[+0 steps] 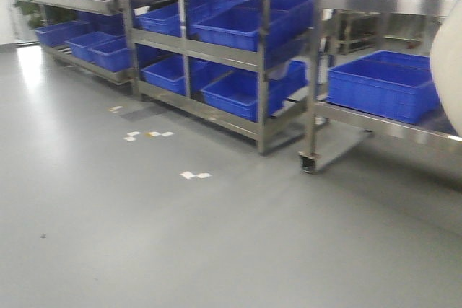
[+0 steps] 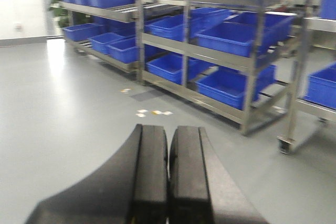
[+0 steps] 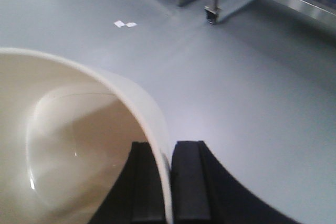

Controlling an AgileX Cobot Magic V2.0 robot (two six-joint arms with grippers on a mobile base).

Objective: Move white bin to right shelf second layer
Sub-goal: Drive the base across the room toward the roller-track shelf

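My right gripper [image 3: 169, 146] is shut on the rim of the white bin [image 3: 79, 129]. One finger is inside the wall and one outside, and the bin hangs above the grey floor. Its cream wall also shows at the right edge of the front view [image 1: 451, 70]. My left gripper [image 2: 169, 129] is shut and empty, its pads together over the floor. The right-hand sloped steel rack stands ahead. Its middle level [image 1: 216, 50] has a flat front bar and holds blue crates [image 1: 231, 28]. Its rollers are too blurred to make out.
A second sloped rack [image 1: 79, 5] with blue crates stands at far left. A flat-shelved steel cart [image 1: 382, 126] on casters [image 1: 309, 162] holds a blue crate [image 1: 379, 88] at right. White tape marks [image 1: 195, 175] lie on the open grey floor.
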